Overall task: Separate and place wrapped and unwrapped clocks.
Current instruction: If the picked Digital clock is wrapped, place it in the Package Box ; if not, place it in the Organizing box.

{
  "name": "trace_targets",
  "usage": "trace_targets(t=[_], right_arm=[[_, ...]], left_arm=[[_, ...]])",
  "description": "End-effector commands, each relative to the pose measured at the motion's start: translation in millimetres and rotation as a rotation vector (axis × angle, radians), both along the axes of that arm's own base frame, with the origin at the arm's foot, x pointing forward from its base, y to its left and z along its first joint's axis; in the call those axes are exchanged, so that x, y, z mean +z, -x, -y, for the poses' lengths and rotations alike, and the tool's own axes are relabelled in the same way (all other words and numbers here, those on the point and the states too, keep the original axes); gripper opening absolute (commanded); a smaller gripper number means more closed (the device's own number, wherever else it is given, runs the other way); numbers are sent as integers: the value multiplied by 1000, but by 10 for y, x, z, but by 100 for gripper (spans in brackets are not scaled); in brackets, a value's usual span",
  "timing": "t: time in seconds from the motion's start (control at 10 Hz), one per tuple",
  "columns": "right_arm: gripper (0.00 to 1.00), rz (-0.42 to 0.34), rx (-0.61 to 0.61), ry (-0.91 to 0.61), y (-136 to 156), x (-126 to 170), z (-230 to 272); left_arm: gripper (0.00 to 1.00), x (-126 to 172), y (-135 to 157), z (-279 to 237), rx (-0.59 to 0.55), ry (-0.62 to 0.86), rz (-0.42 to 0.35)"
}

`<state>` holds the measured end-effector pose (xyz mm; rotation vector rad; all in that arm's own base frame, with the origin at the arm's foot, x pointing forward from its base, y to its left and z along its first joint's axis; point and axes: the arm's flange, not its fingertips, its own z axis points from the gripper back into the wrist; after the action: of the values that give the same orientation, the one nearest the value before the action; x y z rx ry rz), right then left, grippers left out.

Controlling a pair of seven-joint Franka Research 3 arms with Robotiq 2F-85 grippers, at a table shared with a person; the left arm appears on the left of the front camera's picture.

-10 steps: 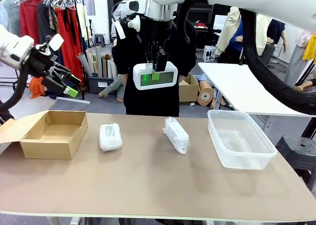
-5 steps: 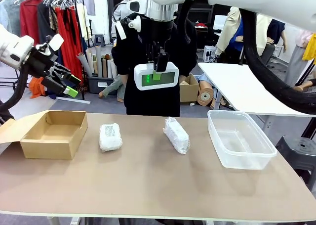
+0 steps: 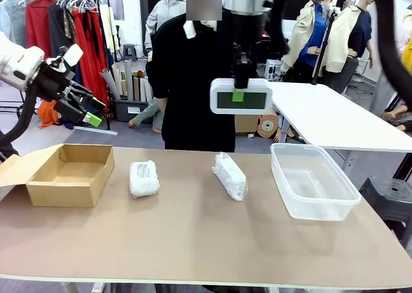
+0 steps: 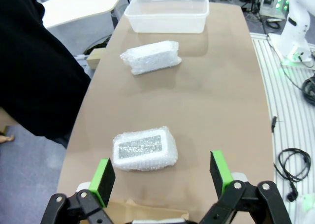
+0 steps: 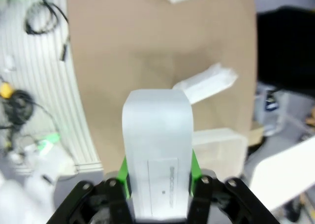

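Looks like a robot lab, workshop-style: a clothes rack [image 3: 64, 19] stands right behind the left gripper [image 3: 95, 111], cardboard rolls [image 3: 125, 80] just past it, a white worktable [image 3: 322, 116] well off, and loose cables [image 4: 294, 161] on the floor [image 4: 288, 101].

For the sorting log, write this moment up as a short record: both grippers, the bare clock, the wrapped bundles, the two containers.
left gripper: open, holding nothing, raised near the cardboard box
right gripper: shut on the bare clock
bare clock: white, dark screen, held in the air, off the table
wrapped bundles: two, left one and right one, lying apart on the table
cardboard box: open, robot's left
plastic tub: clear, robot's right
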<state>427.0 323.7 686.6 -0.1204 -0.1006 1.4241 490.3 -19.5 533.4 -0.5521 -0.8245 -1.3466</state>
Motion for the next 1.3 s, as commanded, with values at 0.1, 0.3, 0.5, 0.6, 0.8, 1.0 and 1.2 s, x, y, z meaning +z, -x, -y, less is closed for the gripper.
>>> trace_targets(t=[0.1, 0.3, 0.5, 0.6, 0.8, 1.0, 1.2], right_arm=[[0, 48, -95, -152, 257, -400, 475], [0, 190, -162, -200, 239, -651, 715], [0, 180, -313, -205, 130, -761, 969], [0, 193, -354, -191, 107, -815, 1055], [0, 167, -427, -214, 61, -786, 1254], [0, 152, -373, -208, 2, -845, 1217], [0, 152, -373, -208, 2, -845, 1217]], left_arm=[[100, 12, 4, 6, 1, 10, -1], [100, 12, 4, 6, 1, 10, -1], [100, 12, 4, 6, 1, 10, -1], [100, 12, 4, 6, 1, 10, -1], [100, 12, 4, 6, 1, 10, -1], [100, 12, 4, 6, 1, 10, -1], [100, 12, 4, 6, 1, 10, -1]])
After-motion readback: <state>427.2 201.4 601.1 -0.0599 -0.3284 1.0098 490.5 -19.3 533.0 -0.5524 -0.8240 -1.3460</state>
